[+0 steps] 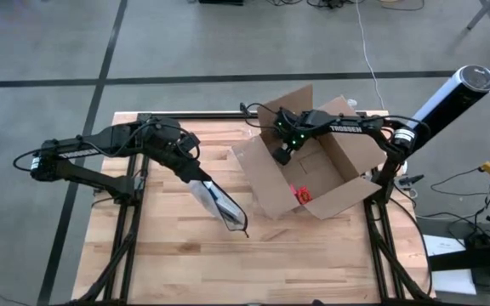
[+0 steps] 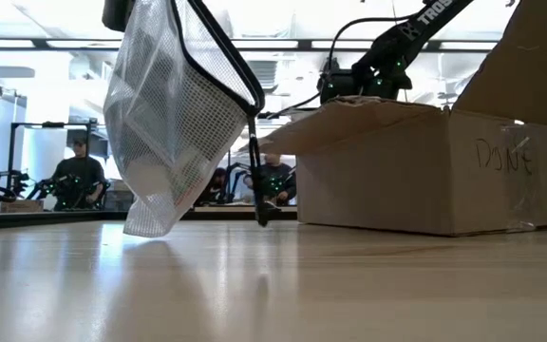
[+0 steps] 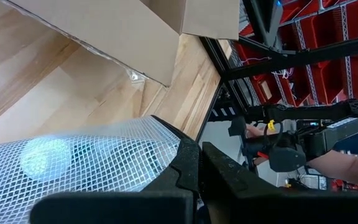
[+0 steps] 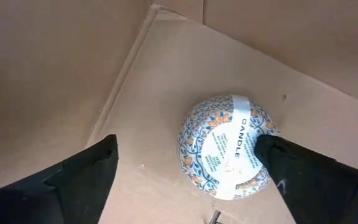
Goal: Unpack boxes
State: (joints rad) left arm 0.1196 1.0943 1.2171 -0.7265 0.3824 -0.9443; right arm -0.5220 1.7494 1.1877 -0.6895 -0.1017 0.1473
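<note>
Hovering: right hand (image 4: 185,177) spread inside box (image 1: 300,200) | candle tin (image 4: 225,146) between fingers

arms – black, jointed | cables – black | lettering – white on right arm | lights – green

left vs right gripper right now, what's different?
The left gripper is shut on the mesh pouch, holding it up over the bare table; the right gripper is open and holds nothing. The left one is outside the cardboard box; the right one reaches down inside it, its fingers on either side of a round candle tin. Both are dark two-finger grippers.
</note>
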